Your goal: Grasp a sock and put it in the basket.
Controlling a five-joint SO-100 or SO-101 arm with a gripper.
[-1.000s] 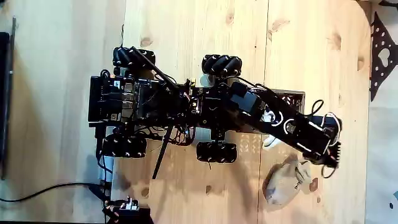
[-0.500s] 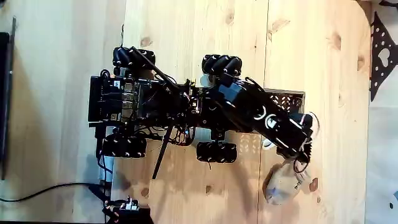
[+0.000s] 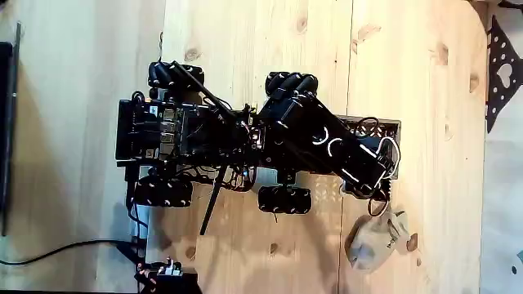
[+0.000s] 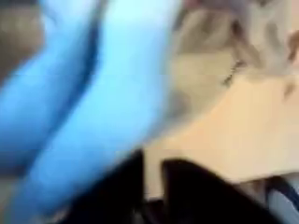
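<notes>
Sprawling over pale knotty wood planks (image 3: 245,49), the black wheeled robot (image 3: 163,135) shows ribbed rollers. Its arm covers most of the perforated, dark-rimmed basket (image 3: 384,126). The gripper (image 3: 377,192) is shut, but I cannot tell if it holds anything. Any small sock is hidden; a crumpled beige-grey sock (image 3: 372,243) lies below. The wrist view blurs blue.

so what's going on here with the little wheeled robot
A black arm on the wheeled robot is reaching over its basket on the wooden table. Its pincer sits at the basket's lower edge in the fixed view, just above a beige-grey sock. The wrist view is too blurred to tell what the pincer holds.
</notes>
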